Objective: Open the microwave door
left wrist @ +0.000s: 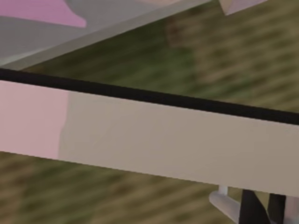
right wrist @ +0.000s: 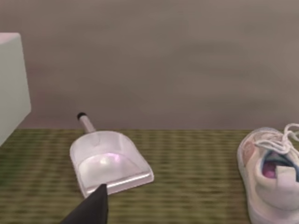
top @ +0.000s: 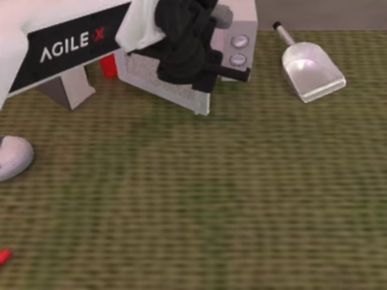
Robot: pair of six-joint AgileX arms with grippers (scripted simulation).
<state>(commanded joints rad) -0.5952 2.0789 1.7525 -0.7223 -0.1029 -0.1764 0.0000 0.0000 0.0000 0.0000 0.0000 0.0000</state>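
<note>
The white microwave [top: 242, 24] stands at the back of the table, its two grey knobs facing front. The microwave door [top: 172, 81], with its speckled mesh window, stands swung out at an angle from the front. My left arm reaches over the door, and my left gripper [top: 208, 78] is at the door's free edge. In the left wrist view the door's edge [left wrist: 177, 140] fills the middle as a pale band, and my left gripper [left wrist: 264, 210] shows at the lower right below it. My right gripper [right wrist: 93, 210] is parked off to the right and shows only as a dark tip.
My white-and-black left arm, lettered AGILE X, slants in from left of the microwave, with a red object [top: 107, 65] beside it. A clear scoop [top: 311, 69] lies at the back right. One white shoe [top: 12, 157] lies at the left edge; another shoe [right wrist: 271, 172] lies near the scoop [right wrist: 110, 163].
</note>
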